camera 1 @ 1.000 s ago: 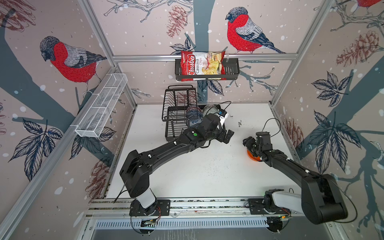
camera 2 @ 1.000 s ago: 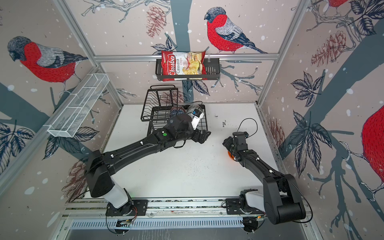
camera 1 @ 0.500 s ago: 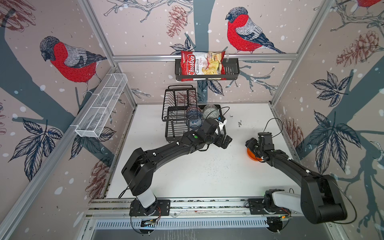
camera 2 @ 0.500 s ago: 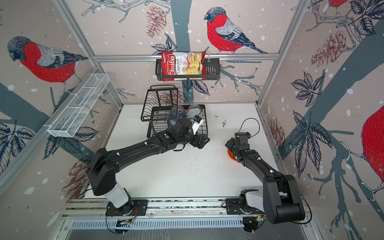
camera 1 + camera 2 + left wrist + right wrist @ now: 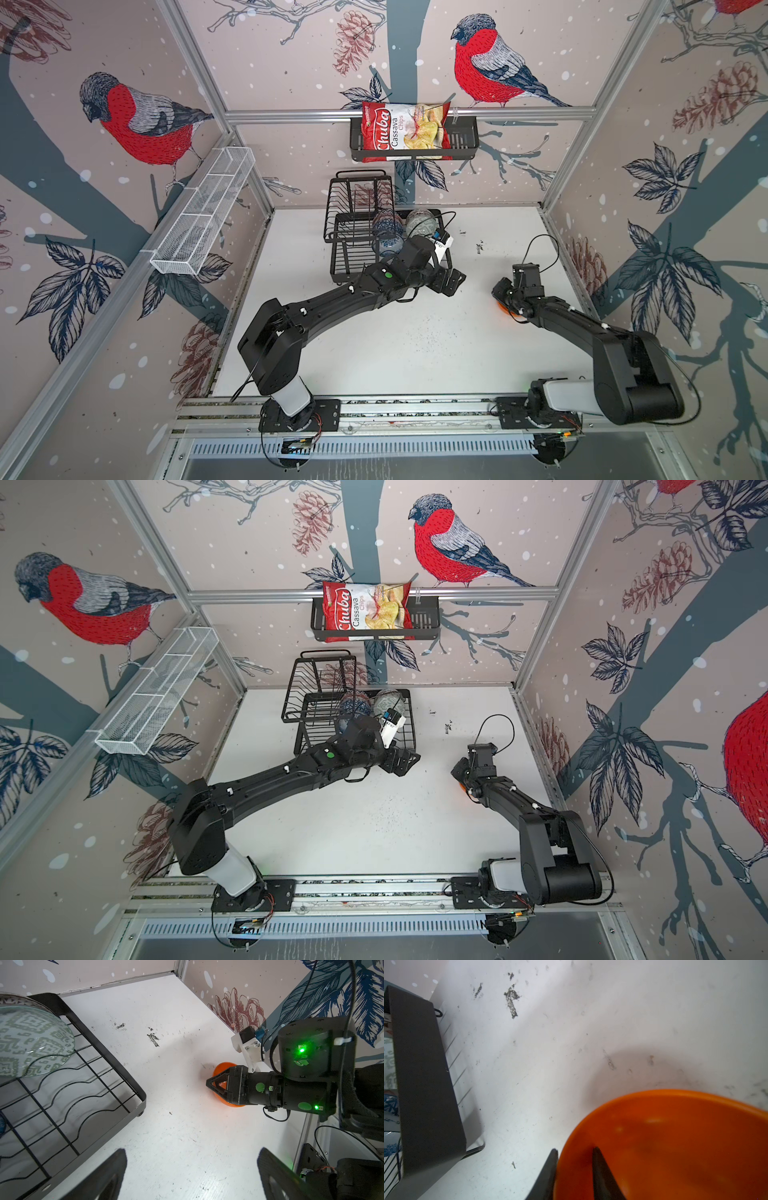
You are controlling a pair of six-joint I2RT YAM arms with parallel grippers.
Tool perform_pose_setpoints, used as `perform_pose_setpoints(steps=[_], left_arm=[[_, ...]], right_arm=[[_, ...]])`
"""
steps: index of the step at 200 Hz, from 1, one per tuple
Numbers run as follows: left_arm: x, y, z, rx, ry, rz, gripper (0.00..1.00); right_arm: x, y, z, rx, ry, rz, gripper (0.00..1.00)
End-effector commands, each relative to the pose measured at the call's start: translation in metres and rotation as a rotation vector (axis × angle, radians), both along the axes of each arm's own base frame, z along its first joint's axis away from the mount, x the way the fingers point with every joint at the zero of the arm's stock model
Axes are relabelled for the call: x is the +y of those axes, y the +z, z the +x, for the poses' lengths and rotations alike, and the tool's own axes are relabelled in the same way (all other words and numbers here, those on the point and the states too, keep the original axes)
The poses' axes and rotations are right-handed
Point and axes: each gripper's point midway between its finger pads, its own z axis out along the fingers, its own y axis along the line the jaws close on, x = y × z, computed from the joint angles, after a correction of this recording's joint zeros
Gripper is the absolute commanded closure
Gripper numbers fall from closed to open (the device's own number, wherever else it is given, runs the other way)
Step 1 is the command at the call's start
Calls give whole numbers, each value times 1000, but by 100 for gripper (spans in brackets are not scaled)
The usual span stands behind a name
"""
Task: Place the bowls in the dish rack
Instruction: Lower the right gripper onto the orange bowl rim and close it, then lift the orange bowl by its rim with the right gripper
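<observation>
Scuffed white desk (image 5: 415,353), right gripper (image 5: 575,1152) pinching the orange bowl (image 5: 675,1147) at its rim. Over by the dish rack (image 5: 104,1053), left gripper (image 5: 192,1150) is wide open.

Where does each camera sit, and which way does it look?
Both top views: high overhead, side by side, looking down on the table, dish rack, left arm and right arm.
Left wrist: on the left arm, looking past its open left hand at the rack's corner and the right hand at the orange bowl.
Right wrist: on the right arm, looking along its fingers straddling the bowl's rim.
Shared: both wrist views show bowl and rack.
</observation>
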Motion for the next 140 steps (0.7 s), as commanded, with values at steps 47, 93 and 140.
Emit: perform_pose_setpoints(steps=[47, 93, 140], left_arm=[[5, 19, 7, -35, 17, -40, 2], [16, 24, 17, -21, 46, -67, 2], [31, 28, 35, 25, 86, -125, 2]], right_arm=[[49, -7, 6, 52, 99, 34, 86], [98, -4, 23, 53, 183, 54, 87], [102, 10, 27, 26, 205, 55, 83]])
